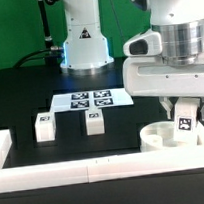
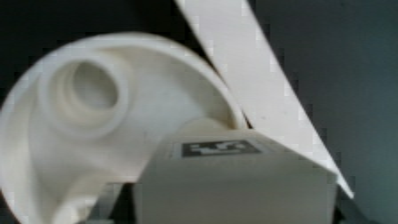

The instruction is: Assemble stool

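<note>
In the exterior view my gripper [image 1: 185, 116] hangs at the right, shut on a white stool leg [image 1: 186, 126] with a black-and-white tag on its face. The leg stands upright in the round white seat disc [image 1: 155, 138], at the side toward the exterior view's right; whether it touches I cannot tell. In the wrist view the held leg [image 2: 228, 175] fills the foreground, with the seat disc [image 2: 89, 100] and its round socket just beyond. Two more legs [image 1: 44, 125] [image 1: 94, 122] lie loose on the black table at the exterior view's left.
The marker board [image 1: 90, 99] lies flat mid-table behind the loose legs. A long white border rail [image 1: 106, 170] runs along the front edge, just in front of the seat, and turns up at the left corner [image 1: 2, 149]. A side rail [image 2: 249, 70] crosses the wrist view. The arm's base [image 1: 85, 41] stands at the back.
</note>
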`<state>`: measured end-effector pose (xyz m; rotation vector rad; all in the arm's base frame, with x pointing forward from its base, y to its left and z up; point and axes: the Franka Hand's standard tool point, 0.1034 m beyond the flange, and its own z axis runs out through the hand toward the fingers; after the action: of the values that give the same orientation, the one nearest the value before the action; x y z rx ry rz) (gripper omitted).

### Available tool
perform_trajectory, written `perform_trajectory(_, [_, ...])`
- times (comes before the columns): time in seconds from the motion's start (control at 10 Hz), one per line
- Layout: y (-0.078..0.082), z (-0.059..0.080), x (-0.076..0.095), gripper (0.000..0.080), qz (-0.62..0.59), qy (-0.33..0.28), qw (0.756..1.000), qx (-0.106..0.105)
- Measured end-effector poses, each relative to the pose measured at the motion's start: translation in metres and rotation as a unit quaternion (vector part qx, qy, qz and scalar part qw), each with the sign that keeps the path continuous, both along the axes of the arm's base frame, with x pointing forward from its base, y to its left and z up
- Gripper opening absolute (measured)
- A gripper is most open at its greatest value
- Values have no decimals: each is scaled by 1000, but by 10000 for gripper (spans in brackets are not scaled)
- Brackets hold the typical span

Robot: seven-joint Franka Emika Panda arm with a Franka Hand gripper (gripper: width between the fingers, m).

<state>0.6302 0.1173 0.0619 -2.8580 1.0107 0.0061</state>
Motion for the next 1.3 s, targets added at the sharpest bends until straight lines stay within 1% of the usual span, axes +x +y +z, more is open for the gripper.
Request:
perform_trajectory(0.4, [1,0,0,336,-109,4,994,6])
perform_trajectory(0.7, [3,0,0,336,-207,15,978,11])
perform_trajectory(0.8, [4,1,1,336,-299,24,954,20])
perform_trajectory(0.9, [3,2,3,336,-355,26,934,30])
perform_trajectory(1.0, [4,1,5,336,-451,32,891,51])
perform_trajectory(1.1, [5,0,7,336,-524,28,848,77])
perform_trajectory(1.2, [8,-1,6,336,-570,29,816,89])
perform_trajectory(1.3, [8,-1,6,336,-581,31,808,90])
